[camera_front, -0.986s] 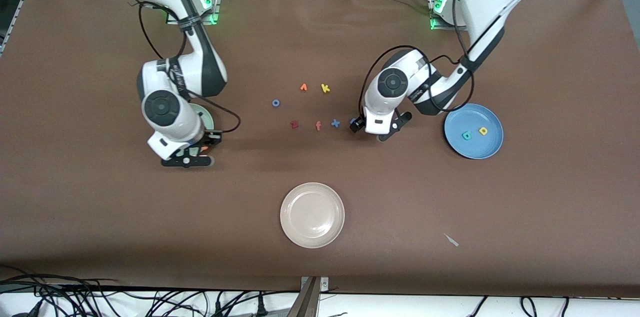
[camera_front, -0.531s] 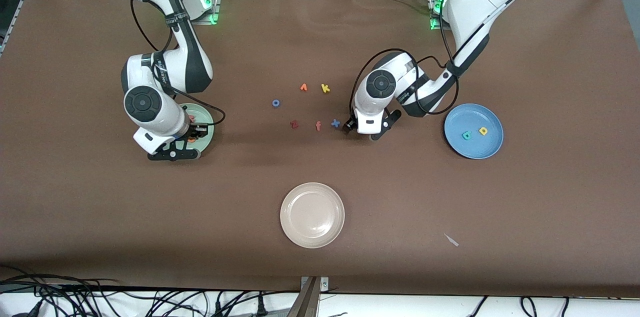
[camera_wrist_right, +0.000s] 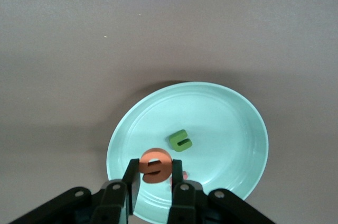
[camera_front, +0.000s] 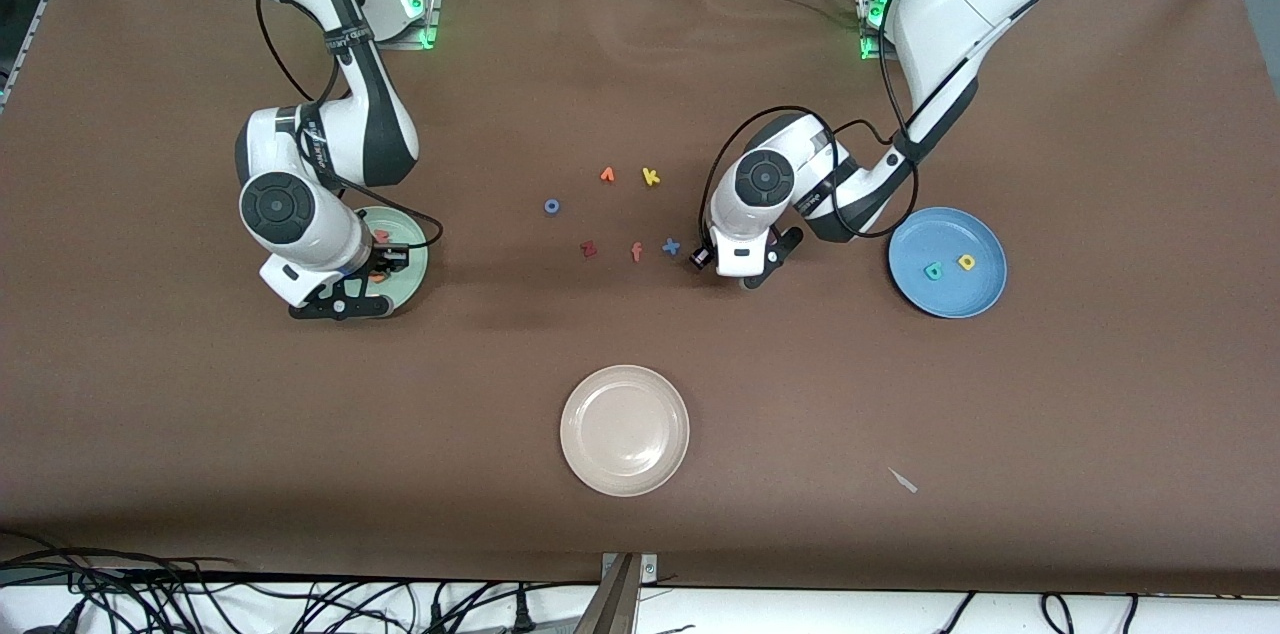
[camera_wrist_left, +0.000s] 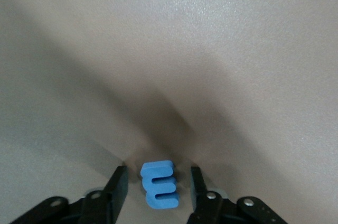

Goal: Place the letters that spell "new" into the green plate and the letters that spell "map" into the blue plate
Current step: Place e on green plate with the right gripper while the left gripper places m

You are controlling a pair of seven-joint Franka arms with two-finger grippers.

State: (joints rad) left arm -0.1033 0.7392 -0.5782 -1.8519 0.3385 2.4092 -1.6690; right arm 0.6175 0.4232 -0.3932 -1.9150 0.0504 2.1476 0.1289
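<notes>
Plates: round pale mint-green shallow plate [camera_front: 405, 259] sits toward the right arm's end of the table; round medium-blue shallow plate [camera_front: 947, 261] sits toward the left arm's end, both about midway between the table's long edges.

Right gripper [camera_wrist_right: 155, 180]: it has swung in from just off the green plate's rim a second ago and now hangs over that plate, fingers clamped on the small orange foam e [camera_wrist_right: 155, 165].

Green plate contents: olive-green foam n [camera_wrist_right: 180, 140] lies inside; a pinkish-red scrap [camera_wrist_right: 186, 175] peeps out beside the fingers, probably the w, though I cannot tell for sure.

Left gripper [camera_wrist_left: 156, 188]: down at the table near the middle, beside the blue foam x [camera_front: 671, 247]; fingers, wide a second ago, have drawn in to either side of the small blue foam m [camera_wrist_left: 159, 183], with thin gaps left, so no firm grip yet.

Blue plate contents: teal foam a [camera_front: 933, 271] and yellow foam p [camera_front: 966, 262] already lie in it.

Meaning: each word looks one letter short; letting go of the e should finish "new", and carrying the m across should finish "map".

Leftovers: dark red foam z [camera_front: 589, 249], salmon foam f [camera_front: 637, 252], yellow foam k [camera_front: 651, 177] and round cream-white plate [camera_front: 625, 430] stay untouched.
</notes>
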